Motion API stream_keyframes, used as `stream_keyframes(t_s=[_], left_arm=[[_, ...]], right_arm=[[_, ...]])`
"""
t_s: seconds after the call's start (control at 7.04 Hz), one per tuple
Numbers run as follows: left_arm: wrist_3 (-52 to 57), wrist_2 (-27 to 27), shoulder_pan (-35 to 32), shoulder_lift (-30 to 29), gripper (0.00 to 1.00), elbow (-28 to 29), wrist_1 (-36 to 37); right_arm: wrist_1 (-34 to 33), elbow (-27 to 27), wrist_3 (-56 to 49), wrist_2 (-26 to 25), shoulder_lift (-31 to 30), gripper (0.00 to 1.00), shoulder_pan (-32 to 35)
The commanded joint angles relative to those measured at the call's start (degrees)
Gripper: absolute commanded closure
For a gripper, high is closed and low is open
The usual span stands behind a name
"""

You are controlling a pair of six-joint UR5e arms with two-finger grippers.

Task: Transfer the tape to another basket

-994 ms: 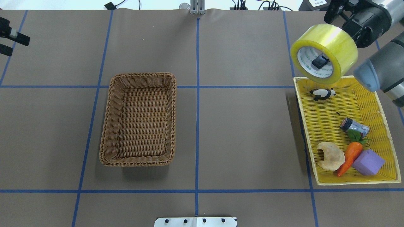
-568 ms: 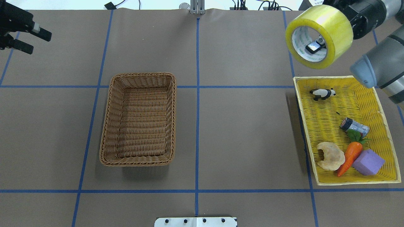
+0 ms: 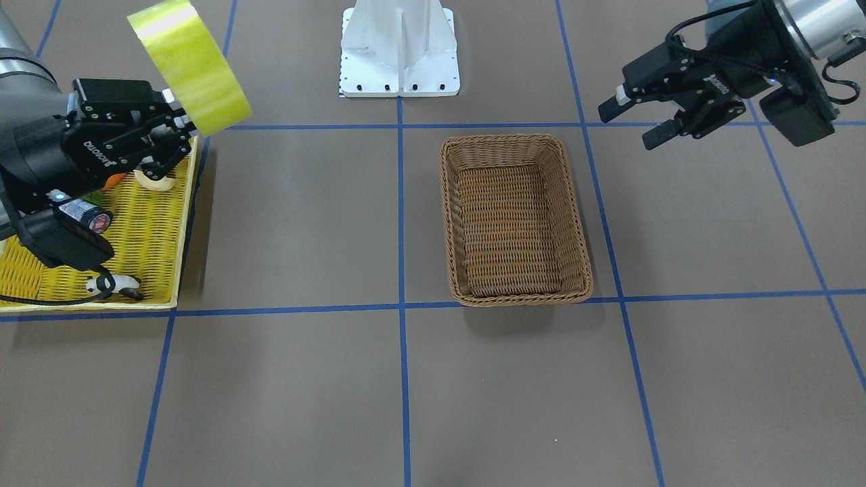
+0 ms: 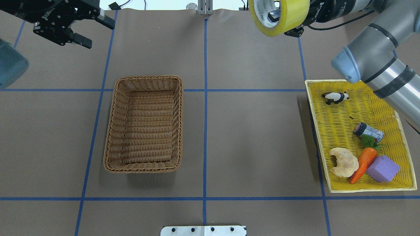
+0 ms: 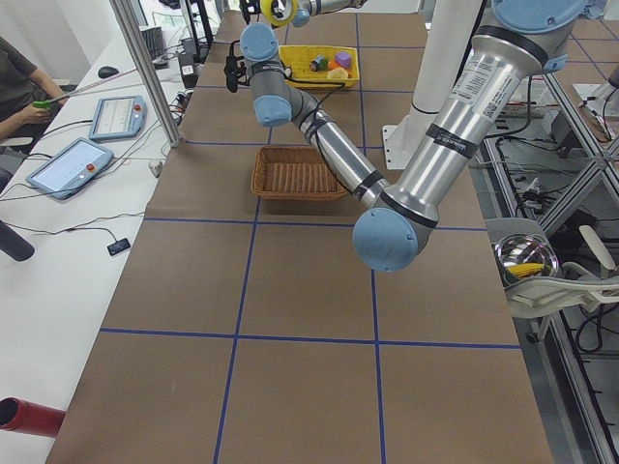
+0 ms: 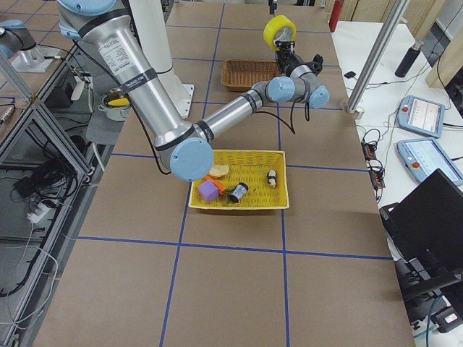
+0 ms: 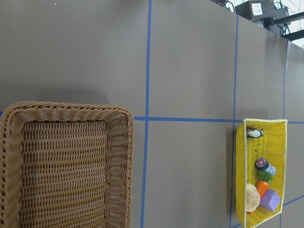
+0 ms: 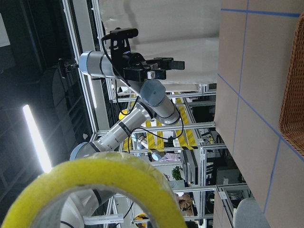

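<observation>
Pinching the tape (image 4: 279,16) by its wall, the right claw (image 4: 283,23) has swung closer to the basket (image 4: 147,78), toward the wide-open, empty left claw (image 4: 95,31).

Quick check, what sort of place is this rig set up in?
Most likely a robotics lab: a table marked with blue grid lines, teach pendants on the side bench, and a seated operator beside them.

A table (image 4: 256,131) covered in brown paper fills most views, divided into a grid by blue tape lines (image 4: 205,131). Along one long side runs a white bench (image 5: 58,271) carrying two tablets (image 5: 70,166) (a laptop (image 6: 427,224) sits there too). A slanted metal post (image 5: 145,68) rises beside the bench. Metal racks (image 5: 571,145) stand on the opposite side. A strip light (image 8: 37,137) glows among dark frames.
</observation>
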Motion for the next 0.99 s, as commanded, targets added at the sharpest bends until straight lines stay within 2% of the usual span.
stream_keyframes(t_s=[0.0,0.14,0.28,0.43,0.57,0.71,0.85], left_arm=[[-20.62,11.63,5.13,-0.82,0.02,3.47,-19.03],[-26.02,17.18,7.5,-1.52,0.02,4.27,-24.51],[-29.81,20.28,8.57,-3.0,0.02,4.72,-26.31],[-34.9,23.09,8.93,-4.76,0.02,5.59,-28.67],[-42.0,27.21,9.8,-4.86,0.02,7.25,-35.4],[-46.42,30.56,11.03,-4.95,0.02,8.31,-39.29],[-47.33,30.77,10.95,-5.21,0.02,8.32,-40.11]], right_arm=[[-8.87,0.24,-5.2,3.16,2.86,1.0,-2.74],[-11.69,0.24,-7.13,4.39,3.48,1.0,-3.7],[-17.63,0.41,-11.84,5.97,5.23,1.0,-5.19],[-23.0,1.02,-16.42,9.64,6.2,1.0,-7.21],[-27.58,1.64,-18.46,10.55,7.86,1.0,-7.93],[-30.49,1.64,-21.01,12.21,8.75,1.0,-8.8],[-31.04,1.73,-23.99,14.32,8.24,1.0,-9.86]])
